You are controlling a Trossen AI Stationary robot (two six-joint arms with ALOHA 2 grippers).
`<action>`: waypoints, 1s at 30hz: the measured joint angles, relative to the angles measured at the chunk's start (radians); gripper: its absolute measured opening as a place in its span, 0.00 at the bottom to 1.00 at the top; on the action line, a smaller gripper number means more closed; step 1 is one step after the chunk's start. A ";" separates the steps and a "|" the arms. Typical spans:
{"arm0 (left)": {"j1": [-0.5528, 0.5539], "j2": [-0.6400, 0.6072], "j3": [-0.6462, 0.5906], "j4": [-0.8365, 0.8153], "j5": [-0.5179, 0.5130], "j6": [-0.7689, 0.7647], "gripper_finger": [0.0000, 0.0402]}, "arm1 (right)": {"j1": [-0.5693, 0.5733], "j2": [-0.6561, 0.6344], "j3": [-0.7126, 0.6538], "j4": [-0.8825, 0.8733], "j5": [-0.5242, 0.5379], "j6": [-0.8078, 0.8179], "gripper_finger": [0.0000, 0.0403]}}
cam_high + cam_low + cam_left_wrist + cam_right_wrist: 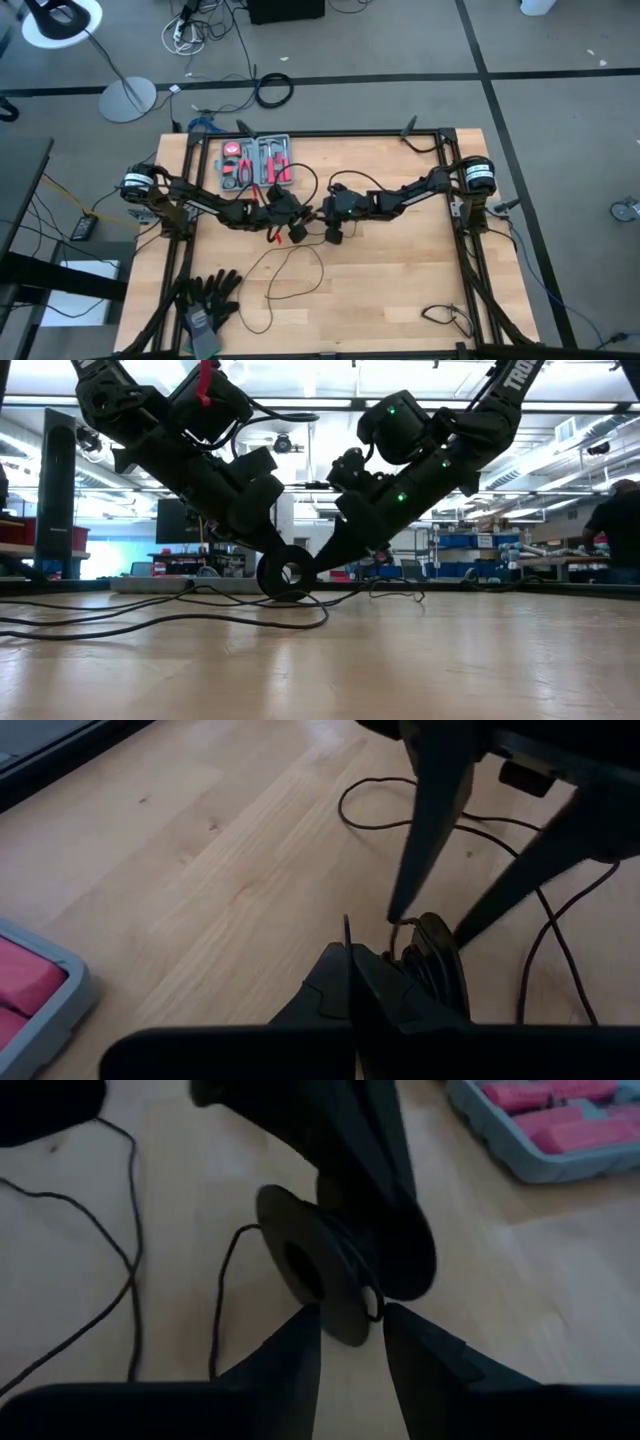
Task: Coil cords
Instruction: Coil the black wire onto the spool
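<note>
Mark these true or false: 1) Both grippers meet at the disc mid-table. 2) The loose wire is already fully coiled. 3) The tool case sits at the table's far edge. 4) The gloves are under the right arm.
1) True: left gripper and right gripper meet at the disc.
2) False: the wire lies in loose loops.
3) True: the tool case is there.
4) False: the gloves lie on the left arm's side.

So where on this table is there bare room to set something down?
Bare wood spans the right half, between the right arm and the small cable near the front corner. Crowded: the centre, where both grippers meet over the thin black wire, and the black gloves.
</note>
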 joint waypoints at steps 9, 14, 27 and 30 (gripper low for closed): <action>0.000 0.000 0.000 0.001 0.003 0.000 0.00 | -0.003 0.000 0.000 -0.013 -0.027 -0.078 0.08; 0.000 0.000 0.000 0.001 0.003 0.001 0.00 | -0.013 0.000 0.000 -0.015 -0.051 -0.094 0.03; 0.000 0.000 0.000 0.004 0.035 0.078 0.00 | -0.015 -0.002 0.001 -0.033 -0.127 -0.108 0.00; 0.000 0.000 0.000 0.005 0.056 0.079 0.00 | -0.014 -0.002 0.001 -0.039 -0.131 -0.109 0.00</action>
